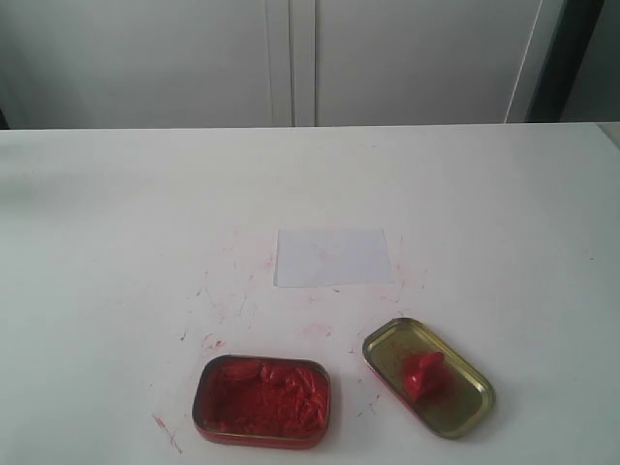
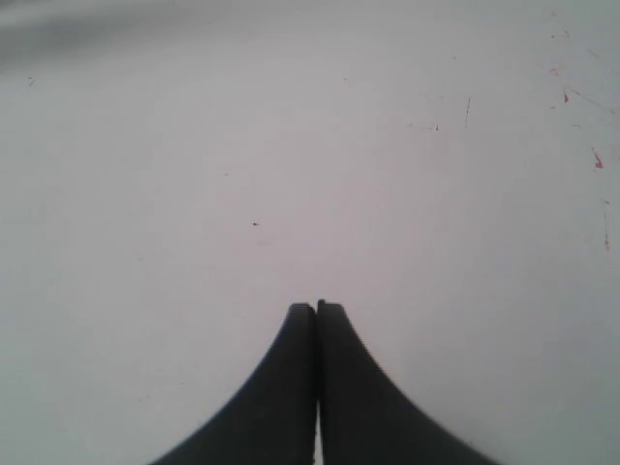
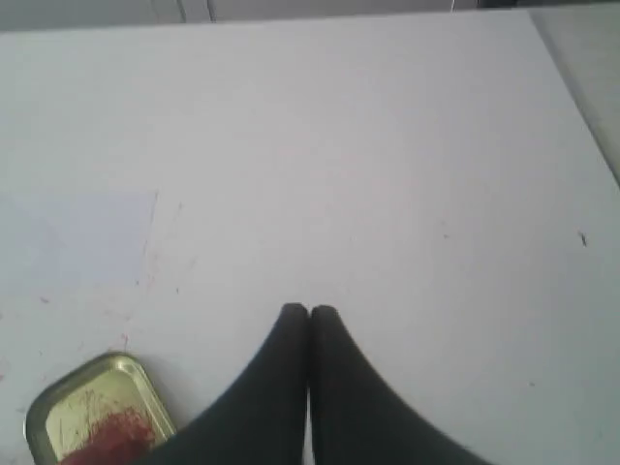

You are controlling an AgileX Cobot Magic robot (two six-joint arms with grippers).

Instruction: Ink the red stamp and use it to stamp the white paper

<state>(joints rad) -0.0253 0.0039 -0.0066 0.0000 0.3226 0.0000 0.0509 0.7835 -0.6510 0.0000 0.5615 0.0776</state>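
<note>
Stamp point(image 1: 423, 373) lies on gold lid point(image 1: 467, 403) near clenched right hand point(image 3: 308, 312), left hand point(image 2: 317, 306) likewise clenched

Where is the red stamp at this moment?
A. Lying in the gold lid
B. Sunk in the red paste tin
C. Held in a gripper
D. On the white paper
A: the red stamp lies inside the gold lid, apart from the white paper and the red paste tin.

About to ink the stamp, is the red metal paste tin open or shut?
Open: the red metal tin shows bare lumpy paste, and a gold metal lid lies apart beside it.
</note>
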